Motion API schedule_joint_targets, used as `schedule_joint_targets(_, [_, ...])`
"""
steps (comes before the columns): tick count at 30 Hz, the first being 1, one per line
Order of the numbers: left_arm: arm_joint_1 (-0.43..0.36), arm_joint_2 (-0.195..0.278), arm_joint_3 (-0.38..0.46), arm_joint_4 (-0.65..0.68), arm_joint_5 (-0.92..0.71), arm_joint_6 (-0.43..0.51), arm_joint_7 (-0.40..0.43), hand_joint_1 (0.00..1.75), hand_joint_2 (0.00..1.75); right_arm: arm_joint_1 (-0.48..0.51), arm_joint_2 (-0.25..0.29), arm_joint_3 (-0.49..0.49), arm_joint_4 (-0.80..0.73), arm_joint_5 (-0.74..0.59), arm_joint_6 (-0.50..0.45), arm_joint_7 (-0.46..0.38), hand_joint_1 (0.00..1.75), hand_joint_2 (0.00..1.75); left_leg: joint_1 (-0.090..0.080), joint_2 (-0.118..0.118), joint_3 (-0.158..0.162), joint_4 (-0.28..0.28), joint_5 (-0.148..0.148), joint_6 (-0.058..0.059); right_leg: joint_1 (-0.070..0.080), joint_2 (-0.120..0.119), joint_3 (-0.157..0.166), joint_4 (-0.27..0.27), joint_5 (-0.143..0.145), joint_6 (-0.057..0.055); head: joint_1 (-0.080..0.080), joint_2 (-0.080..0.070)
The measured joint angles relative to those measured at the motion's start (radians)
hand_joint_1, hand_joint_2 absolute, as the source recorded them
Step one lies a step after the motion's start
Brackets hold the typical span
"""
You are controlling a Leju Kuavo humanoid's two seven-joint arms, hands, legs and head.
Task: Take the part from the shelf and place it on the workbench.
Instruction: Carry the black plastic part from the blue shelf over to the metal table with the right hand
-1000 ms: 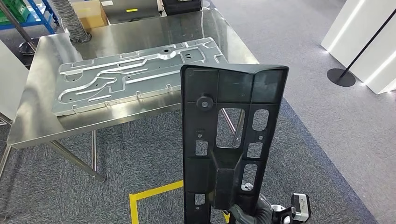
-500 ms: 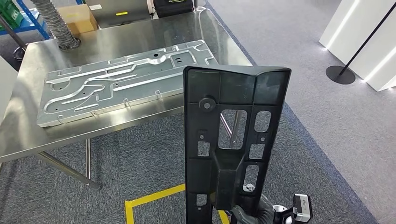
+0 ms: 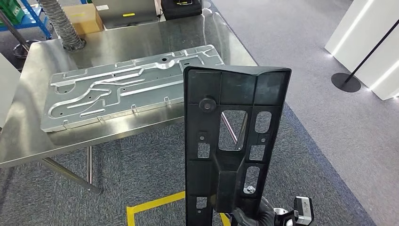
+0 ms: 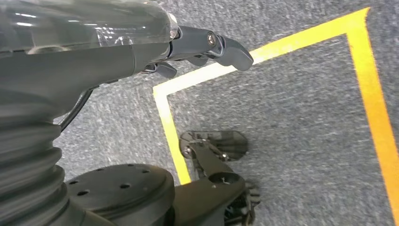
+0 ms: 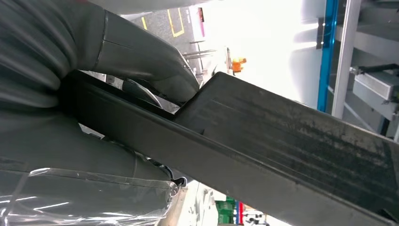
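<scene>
part (image 3: 234, 141): matte black plastic
counter (image 3: 141, 37): shiny silver steel
metal panel (image 3: 127, 87): pale silver-grey, embossed with winding grooves
floor (image 3: 141, 160): speckled grey carpet
tape (image 3: 150, 203): yellow lines
cardboard box (image 3: 82, 18): tan
fingers (image 4: 230, 49): dark grey
hose (image 3: 61, 23): grey, ribbed

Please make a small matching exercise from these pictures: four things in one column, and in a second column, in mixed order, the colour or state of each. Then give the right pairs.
Things:
1. black part
2. metal panel
3. left hand
4. tape

States:
A. lies flat on the workbench
B. yellow, on the carpet
C. held upright by the right hand
D. holds nothing, hangs above the floor

Pairs: 1-C, 2-A, 3-D, 4-B
</scene>
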Motion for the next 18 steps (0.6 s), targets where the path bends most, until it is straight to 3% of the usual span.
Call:
schedule_joint_targets(2, [0.0,-0.001,0.0,0.0,0.0,0.0,0.0,0.0,1.75,-0.001,0.0,0.0,0.0,0.0,0.0,0.001,1.75,1.75,-0.002,0.0,0.004,0.007,-0.016,-0.013,0.003,0.001,0.028,-0.065,0.016,-0.011,0.0,0.0])
schedule_joint_targets(6, [-0.001,-0.001,0.0,0.0,0.0,0.001,0.001,0.0,1.75,0.001,-0.001,0.0,-0.001,-0.002,0.001,0.001,1.75,1.75,0.001,0.001,0.004,0.025,-0.038,-0.035,0.005,0.004,0.036,-0.072,0.002,-0.038,0.0,0.0])
schedule_joint_targets(8, [0.0,-0.001,0.0,0.0,0.0,0.003,0.0,0.0,1.75,0.001,-0.003,0.0,-0.002,-0.002,0.002,0.002,1.75,1.75,0.005,0.001,-0.042,0.118,-0.08,-0.047,0.003,0.002,0.045,-0.075,-0.004,-0.048,0.0,0.0])
schedule_joint_targets(10, [0.004,-0.001,0.0,0.0,0.001,0.004,0.0,0.0,1.75,0.002,-0.004,0.0,-0.002,-0.003,0.003,0.003,1.75,1.75,0.009,0.002,-0.126,0.255,-0.124,-0.056,0.004,0.0,0.053,-0.075,-0.013,-0.052,0.0,0.0])
schedule_joint_targets(11, [0.007,-0.001,0.0,0.0,0.001,0.005,0.0,0.0,1.75,0.002,-0.004,0.0,-0.002,-0.004,0.004,0.003,1.75,1.75,0.01,0.002,-0.159,0.298,-0.126,-0.058,0.005,0.001,0.058,-0.075,-0.018,-0.052,0.0,0.0])
schedule_joint_targets(12, [0.01,-0.001,0.0,0.0,0.002,0.005,0.0,0.0,1.75,0.002,-0.004,0.0,-0.001,-0.004,0.005,0.004,1.75,1.75,0.01,0.002,-0.176,0.306,-0.108,-0.057,0.005,0.002,0.065,-0.075,-0.023,-0.052,0.0,0.0])
schedule_joint_targets(13, [0.012,-0.001,0.0,0.0,0.002,0.006,0.0,0.0,1.75,0.003,-0.004,0.0,-0.001,-0.005,0.007,0.004,1.75,1.75,0.01,0.002,-0.173,0.274,-0.072,-0.055,0.005,0.004,0.074,-0.075,-0.029,-0.051,0.0,0.0])
schedule_joint_targets(15, [0.014,-0.001,0.0,0.0,0.002,0.008,-0.001,0.0,1.75,0.002,-0.004,0.0,0.001,-0.007,0.011,0.004,1.75,1.75,0.008,0.001,-0.132,0.145,0.017,-0.045,0.006,0.006,0.093,-0.076,-0.043,-0.046,0.0,0.0])
schedule_joint_targets(16, [0.014,-0.001,0.0,0.0,0.002,0.008,-0.001,0.0,1.75,0.0,-0.004,0.0,0.002,-0.009,0.014,0.004,1.75,1.75,0.006,0.001,-0.11,0.088,0.042,-0.039,0.007,0.007,0.1,-0.076,-0.049,-0.041,0.0,0.0])
schedule_joint_targets(18, [0.014,-0.001,0.0,0.0,0.003,0.01,-0.001,0.0,1.75,-0.003,-0.004,0.0,0.004,-0.013,0.017,0.003,1.75,1.75,0.0,0.001,-0.09,0.041,0.046,-0.027,0.008,0.007,0.106,-0.079,-0.056,-0.03,0.0,0.0])
